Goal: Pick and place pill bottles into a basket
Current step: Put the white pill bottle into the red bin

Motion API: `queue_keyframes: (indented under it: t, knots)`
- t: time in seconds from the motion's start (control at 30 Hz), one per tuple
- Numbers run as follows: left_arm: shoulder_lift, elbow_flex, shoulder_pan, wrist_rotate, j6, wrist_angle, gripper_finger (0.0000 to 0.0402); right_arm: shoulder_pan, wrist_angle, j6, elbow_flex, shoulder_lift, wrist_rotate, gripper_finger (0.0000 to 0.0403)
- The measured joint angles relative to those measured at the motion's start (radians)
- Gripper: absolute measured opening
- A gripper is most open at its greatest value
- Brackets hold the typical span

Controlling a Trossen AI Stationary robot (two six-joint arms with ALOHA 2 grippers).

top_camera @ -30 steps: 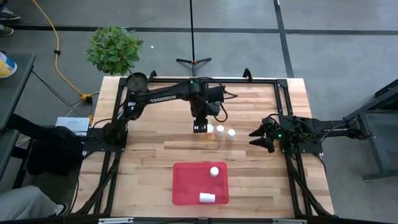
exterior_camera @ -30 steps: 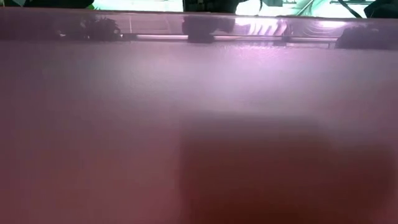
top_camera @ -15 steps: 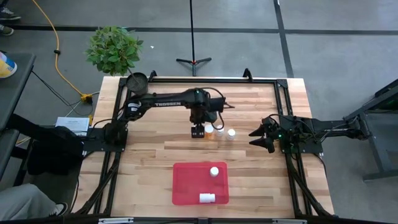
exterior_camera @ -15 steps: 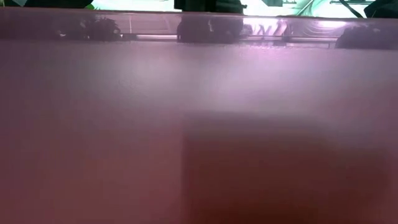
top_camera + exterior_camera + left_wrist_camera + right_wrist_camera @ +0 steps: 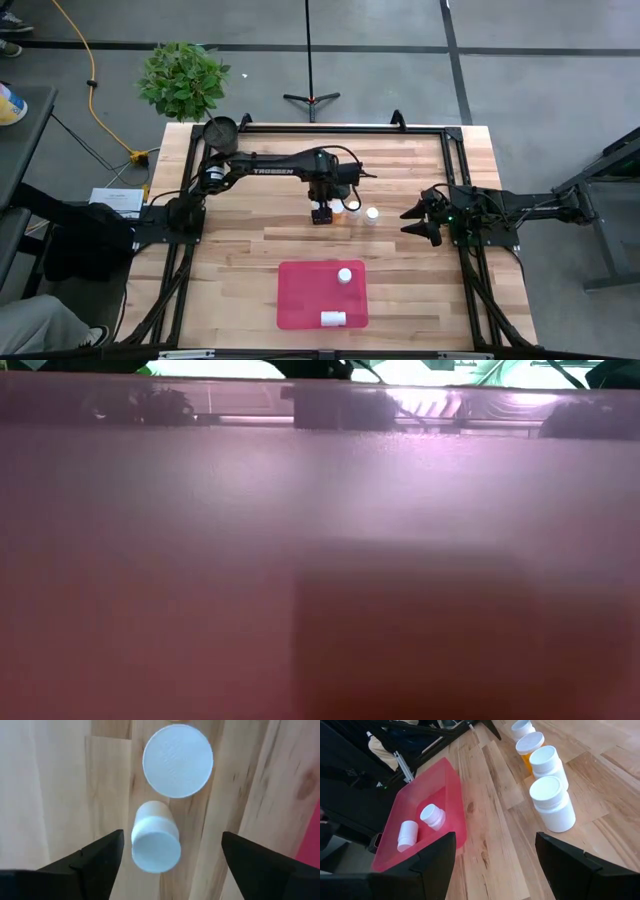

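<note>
**Operator:** Bottles first: two pill bottles (image 5: 344, 275) already sit in the red basket (image 5: 300, 300), one standing, one on its side (image 5: 333, 318). A row of four more stands on the desk (image 5: 250, 240) past the basket's far side, well apart from it. I count the four in the right wrist view; from above the arm hides part of the row.

**Observer:** So which step are you on?

**Operator:** I'd call it the approach for the third pick. My left gripper (image 5: 321, 213) hangs over the left end of that row, fingers (image 5: 95, 857) spread wide and grasping nothing.

**Observer:** Where's the bottle relative to them?

**Operator:** In the left wrist view a white-capped bottle (image 5: 155, 845) stands between the two fingers, touching neither, a little nearer one finger than the other. Another white cap (image 5: 177, 761) lies just beyond it (close enough that I worry about nudging it on the way down).

**Observer:** And the next move?

**Operator:** As I judge it: centre on the near cap, lower until the fingers straddle the body, close, lift clear of the neighbour, then carry it across to the basket.

**Observer:** Right arm?

**Operator:** My right gripper (image 5: 425, 222) waits at the desk's right edge, fingers (image 5: 427, 857) apart and empty, looking toward the row. The low view shows me nothing useful.
</note>
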Motion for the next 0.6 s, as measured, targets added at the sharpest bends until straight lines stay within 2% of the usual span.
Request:
queue_keyframes:
  t: [0.37, 0.6]
  knots:
    - [0.000, -0.073, 0.000, -0.023, -0.011, 0.043, 0.0332, 0.000, 0.000, 0.000, 0.000, 0.000, 0.000, 0.0264]
    - [0.001, -0.074, 0.000, -0.034, -0.026, 0.054, 0.0303, 0.000, 0.000, 0.000, 0.000, 0.000, 0.000, 0.0264]
